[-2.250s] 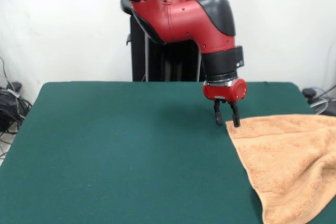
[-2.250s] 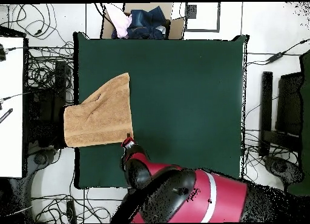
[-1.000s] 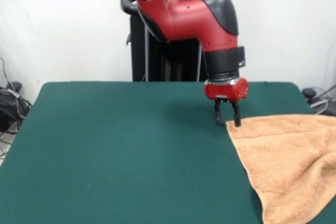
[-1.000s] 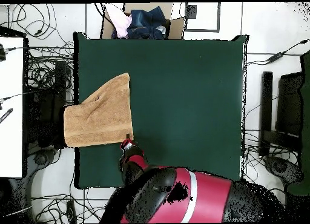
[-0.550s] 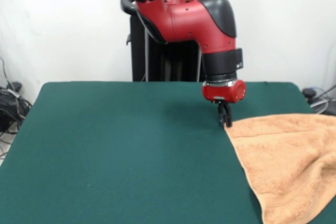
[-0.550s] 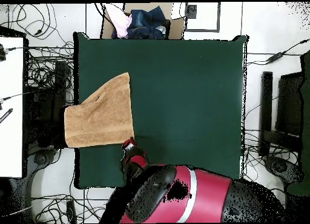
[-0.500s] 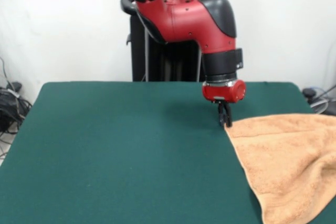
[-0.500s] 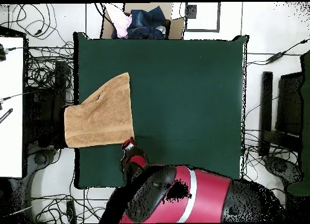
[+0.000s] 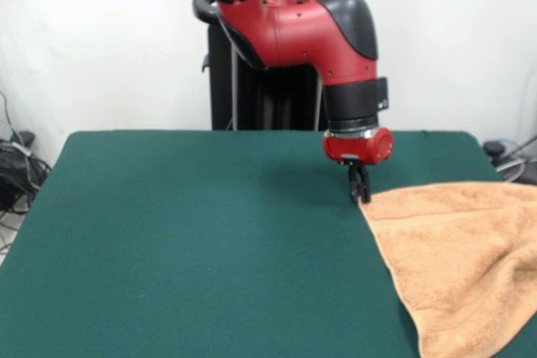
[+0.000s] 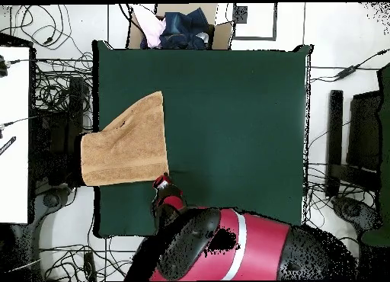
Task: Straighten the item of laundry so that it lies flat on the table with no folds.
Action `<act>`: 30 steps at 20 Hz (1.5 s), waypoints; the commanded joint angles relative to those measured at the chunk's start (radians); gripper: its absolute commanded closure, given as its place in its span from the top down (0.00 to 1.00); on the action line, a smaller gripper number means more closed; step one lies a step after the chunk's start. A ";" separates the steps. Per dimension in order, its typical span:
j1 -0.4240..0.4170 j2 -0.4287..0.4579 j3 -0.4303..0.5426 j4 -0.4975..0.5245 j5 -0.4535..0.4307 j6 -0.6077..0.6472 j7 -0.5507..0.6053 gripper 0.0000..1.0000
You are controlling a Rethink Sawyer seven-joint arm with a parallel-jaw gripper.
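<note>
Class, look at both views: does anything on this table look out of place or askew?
Yes. The towel lies skewed and hangs over the table's edge, with a fold ridge across it. The pincer is shut at its corner.
</note>
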 commanded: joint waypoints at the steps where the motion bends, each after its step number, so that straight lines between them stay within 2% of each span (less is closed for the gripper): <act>1: -0.034 0.105 0.038 -0.139 -0.027 0.123 0.074 0.00; 8: -0.155 0.151 0.004 -0.119 -0.290 0.134 0.003 0.00; 13: -0.191 0.167 -0.026 -0.132 -0.427 0.131 0.002 0.00; 18: -0.289 0.156 0.021 -0.161 -0.579 0.227 -0.003 0.00; 30: -0.454 0.128 0.112 -0.165 -0.817 0.401 -0.012 0.00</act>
